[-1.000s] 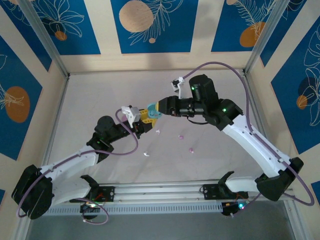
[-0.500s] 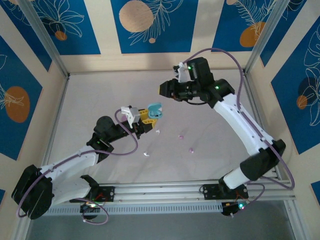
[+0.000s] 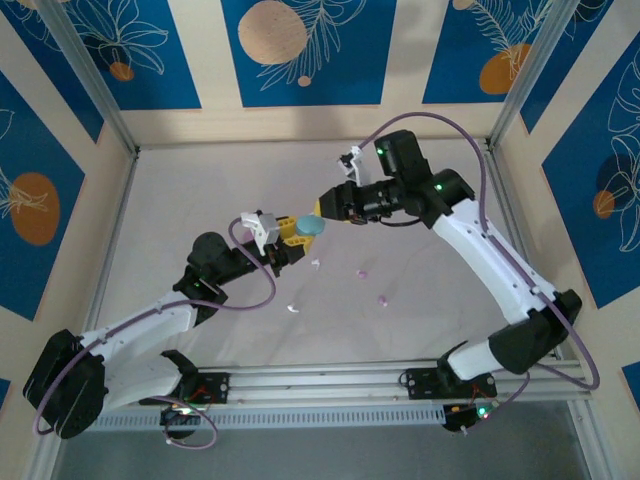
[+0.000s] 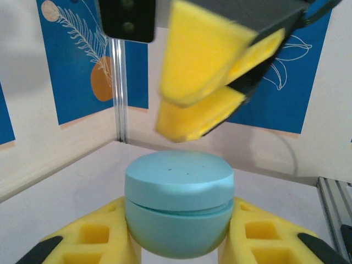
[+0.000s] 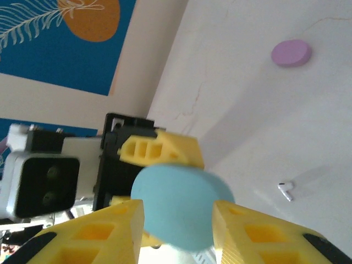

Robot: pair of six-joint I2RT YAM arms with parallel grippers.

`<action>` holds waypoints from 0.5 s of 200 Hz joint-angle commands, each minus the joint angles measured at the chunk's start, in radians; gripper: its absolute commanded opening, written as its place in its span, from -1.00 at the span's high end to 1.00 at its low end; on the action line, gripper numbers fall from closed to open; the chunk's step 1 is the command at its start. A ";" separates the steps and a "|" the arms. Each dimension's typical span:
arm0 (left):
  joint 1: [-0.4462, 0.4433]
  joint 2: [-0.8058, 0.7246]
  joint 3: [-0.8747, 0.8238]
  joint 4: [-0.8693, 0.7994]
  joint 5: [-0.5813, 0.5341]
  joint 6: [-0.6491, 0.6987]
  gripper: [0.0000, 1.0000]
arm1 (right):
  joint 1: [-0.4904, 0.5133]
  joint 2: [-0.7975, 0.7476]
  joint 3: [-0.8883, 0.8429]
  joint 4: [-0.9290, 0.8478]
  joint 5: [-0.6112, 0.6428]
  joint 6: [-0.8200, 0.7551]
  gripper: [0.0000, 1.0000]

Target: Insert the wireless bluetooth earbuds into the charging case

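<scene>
Case, teal, sits clenched in left end effector — right end effector, released, hovers above.

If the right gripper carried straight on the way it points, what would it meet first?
Most likely the teal charging case, clamped in the left gripper and lying dead ahead between the right gripper's open fingers; the gap is hard to judge.

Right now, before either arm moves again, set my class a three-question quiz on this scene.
1. True or false: the teal case has its lid shut.
2. Which claw grips the case? A. left B. right
3. Fill in: the white earbud lies loose on the ___.
Key: 1 true; 2 A, the left claw; 3 table.
</scene>
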 commanded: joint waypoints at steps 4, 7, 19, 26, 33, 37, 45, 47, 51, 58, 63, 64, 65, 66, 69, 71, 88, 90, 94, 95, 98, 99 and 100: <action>0.004 -0.013 0.036 0.056 -0.001 -0.022 0.47 | -0.026 -0.052 -0.055 0.032 -0.050 0.023 0.22; 0.004 -0.012 0.037 0.057 0.000 -0.023 0.47 | -0.030 -0.058 -0.063 0.039 -0.052 0.029 0.22; 0.005 -0.011 0.041 0.061 0.007 -0.027 0.47 | -0.045 -0.073 -0.095 0.079 -0.069 0.069 0.13; 0.004 -0.010 0.043 0.063 0.011 -0.028 0.47 | -0.052 -0.079 -0.117 0.115 -0.097 0.100 0.06; 0.004 -0.008 0.044 0.065 0.015 -0.030 0.47 | -0.059 -0.086 -0.141 0.154 -0.133 0.124 0.01; 0.005 -0.006 0.046 0.066 0.016 -0.031 0.47 | -0.061 -0.089 -0.153 0.174 -0.151 0.137 -0.02; 0.003 -0.004 0.049 0.067 0.019 -0.033 0.47 | -0.061 -0.088 -0.168 0.200 -0.182 0.154 -0.07; 0.003 -0.004 0.050 0.068 0.020 -0.034 0.47 | -0.062 -0.086 -0.171 0.203 -0.188 0.156 -0.09; 0.003 -0.003 0.052 0.069 0.023 -0.035 0.47 | -0.063 -0.084 -0.174 0.209 -0.199 0.162 -0.11; 0.004 -0.002 0.054 0.069 0.025 -0.038 0.47 | -0.063 -0.079 -0.177 0.216 -0.220 0.171 -0.14; 0.004 0.000 0.056 0.071 0.027 -0.040 0.47 | -0.063 -0.076 -0.180 0.220 -0.234 0.178 -0.16; 0.004 0.000 0.057 0.071 0.027 -0.040 0.47 | -0.062 -0.075 -0.181 0.222 -0.238 0.180 -0.16; 0.003 0.000 0.056 0.072 0.027 -0.040 0.47 | -0.063 -0.074 -0.180 0.224 -0.240 0.182 -0.16; 0.004 0.000 0.057 0.072 0.028 -0.041 0.47 | -0.062 -0.073 -0.180 0.226 -0.243 0.184 -0.16; 0.002 0.001 0.057 0.074 0.029 -0.042 0.47 | -0.062 -0.071 -0.183 0.231 -0.252 0.190 -0.18; 0.004 0.002 0.059 0.075 0.030 -0.044 0.47 | -0.061 -0.070 -0.186 0.235 -0.260 0.196 -0.18; 0.003 0.009 0.065 0.088 0.029 -0.053 0.47 | -0.056 -0.058 -0.214 0.293 -0.336 0.238 -0.19; 0.003 0.010 0.065 0.091 0.030 -0.054 0.47 | -0.056 -0.055 -0.216 0.298 -0.343 0.240 -0.18; 0.003 0.012 0.065 0.098 0.028 -0.058 0.47 | -0.055 -0.052 -0.220 0.302 -0.356 0.240 -0.15; 0.004 0.012 0.065 0.100 0.028 -0.059 0.47 | -0.054 -0.051 -0.221 0.301 -0.359 0.240 -0.14; 0.004 0.015 0.066 0.105 0.026 -0.060 0.47 | -0.053 -0.047 -0.223 0.301 -0.367 0.238 -0.12; 0.004 0.015 0.067 0.106 0.026 -0.062 0.47 | -0.052 -0.046 -0.225 0.301 -0.368 0.238 -0.12; 0.005 0.015 0.068 0.108 0.025 -0.063 0.47 | -0.051 -0.045 -0.226 0.302 -0.369 0.238 -0.11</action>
